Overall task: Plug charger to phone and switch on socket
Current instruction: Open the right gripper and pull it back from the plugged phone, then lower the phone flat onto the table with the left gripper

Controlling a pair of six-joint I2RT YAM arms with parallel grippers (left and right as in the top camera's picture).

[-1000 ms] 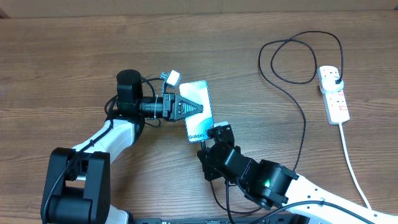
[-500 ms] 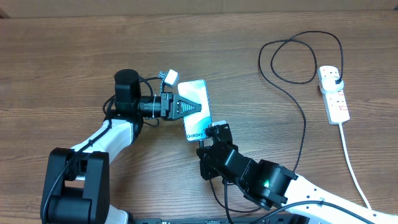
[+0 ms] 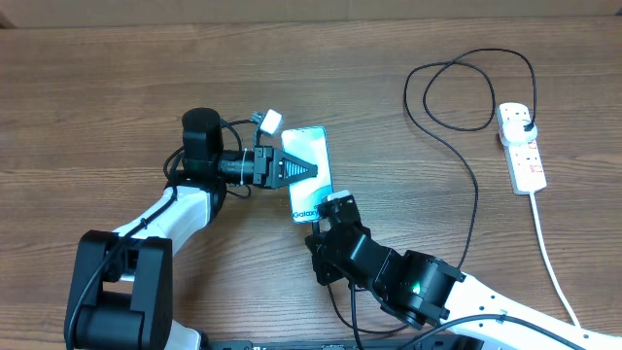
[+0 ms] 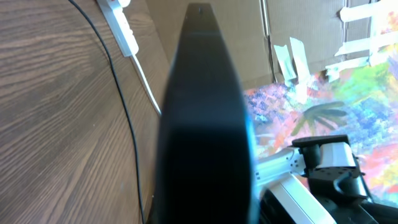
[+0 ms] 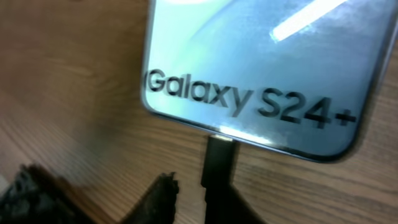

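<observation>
The phone is held above mid-table with its "Galaxy S24+" screen up. My left gripper is shut on the phone from its left side. In the left wrist view the phone fills the centre edge-on. The charger cable runs from its black plug in the socket and passes under my right arm. Its connector tip meets the bottom edge of the phone. My right gripper sits just below that edge. In the right wrist view my right gripper is open, its left finger clear of the connector.
The socket's thick white cord trails to the front right edge. The black cable loops at the back right. A small white camera sits on the left wrist. Cardboard and a colourful surface lie beyond the table.
My left gripper and the phone shifted slightly left, then back. My right gripper edged a little left at the phone's bottom edge.
</observation>
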